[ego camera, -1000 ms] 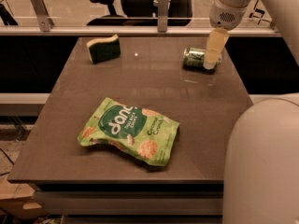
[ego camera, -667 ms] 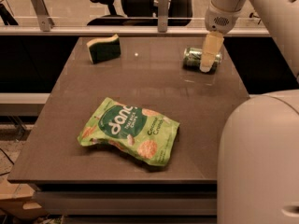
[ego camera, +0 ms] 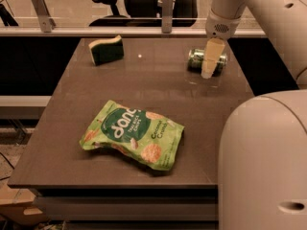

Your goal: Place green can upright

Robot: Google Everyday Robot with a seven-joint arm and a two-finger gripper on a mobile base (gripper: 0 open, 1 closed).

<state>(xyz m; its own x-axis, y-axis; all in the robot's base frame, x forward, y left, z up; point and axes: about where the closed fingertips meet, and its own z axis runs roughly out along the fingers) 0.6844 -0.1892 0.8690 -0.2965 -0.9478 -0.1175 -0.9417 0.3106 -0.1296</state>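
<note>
In the camera view, the green can [ego camera: 195,60] lies on its side at the far right of the tabletop [ego camera: 206,111], close to the back edge and well apart from everything else on it. Its long axis runs roughly left to right across the picture, about parallel with that back edge, so its ends face sideways and not up. The left end seems to turn slightly toward the camera, though which end carries the pull-tab is too dim to tell. The gripper [ego camera: 210,63] hangs straight down from the arm over the middle of the can. Its pale front part crosses the can's body and ends still above the tabletop. The gripper is open, not clenched on the can. By this showing the task is at an early stage: the gripper is at the can, but nothing is lifted or turned, and the can has yet to be raised, swung a quarter-turn and set down on one end. The green snack bag [ego camera: 132,135] lies near the front, and the sponge [ego camera: 106,50] sits at the far left.
</note>
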